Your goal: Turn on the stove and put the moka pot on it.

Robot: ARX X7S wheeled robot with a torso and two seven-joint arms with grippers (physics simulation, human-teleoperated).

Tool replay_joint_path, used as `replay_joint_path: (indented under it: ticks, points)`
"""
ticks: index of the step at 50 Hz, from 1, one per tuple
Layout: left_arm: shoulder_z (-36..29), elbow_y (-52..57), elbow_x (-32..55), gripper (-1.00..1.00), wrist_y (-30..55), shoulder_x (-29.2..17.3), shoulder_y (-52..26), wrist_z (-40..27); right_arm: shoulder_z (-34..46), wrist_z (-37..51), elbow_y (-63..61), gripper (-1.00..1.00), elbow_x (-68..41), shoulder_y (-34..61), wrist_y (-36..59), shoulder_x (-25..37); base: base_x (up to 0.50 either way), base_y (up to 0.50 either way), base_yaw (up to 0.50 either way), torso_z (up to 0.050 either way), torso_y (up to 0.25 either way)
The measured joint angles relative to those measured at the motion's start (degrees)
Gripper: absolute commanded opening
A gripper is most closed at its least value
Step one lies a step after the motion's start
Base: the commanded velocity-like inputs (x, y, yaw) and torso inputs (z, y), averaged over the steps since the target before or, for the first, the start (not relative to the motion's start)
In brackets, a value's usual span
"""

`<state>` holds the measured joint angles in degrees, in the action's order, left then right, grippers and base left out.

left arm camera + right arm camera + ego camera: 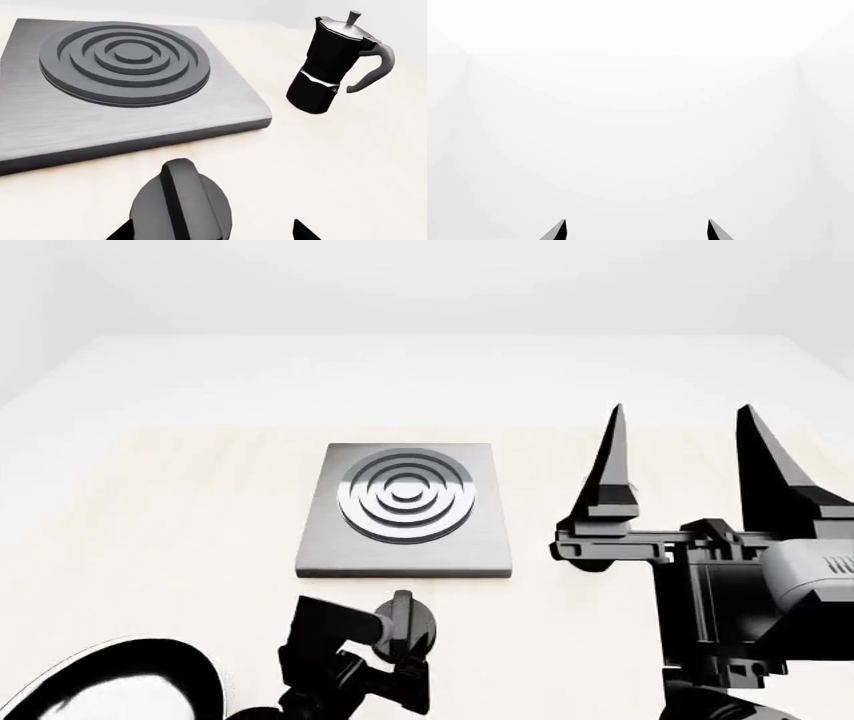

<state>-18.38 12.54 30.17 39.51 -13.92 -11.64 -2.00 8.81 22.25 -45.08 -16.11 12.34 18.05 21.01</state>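
The knob (181,205) lies between the left gripper (210,231)'s fingers, which sit spread on either side of it; whether they touch it I cannot tell. That placement suits a twist to switch the heat on. Just beyond the fingers sits the stove (127,107), its burner rings bare. Past the stove's corner the moka pot (333,65) stands upright on the tabletop (347,165), handle outward. The right gripper (678,455) is raised, fingers wide apart, holding nothing, probably waiting for the pot.

One stove (404,510) (one moka pot (333,65)).
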Motion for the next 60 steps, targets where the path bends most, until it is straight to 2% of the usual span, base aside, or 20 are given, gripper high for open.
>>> replay_joint_path:
  ticks: [60]
  points:
    - [-3.59, -10.41, -1.42, 1.0, -4.23, 1.53, -3.98, 2.1, 0.55, 0.95, 0.3, 1.0, -0.83, 0.02, -0.66, 0.89, 0.0, 0.0, 0.0, 0.0, 0.0]
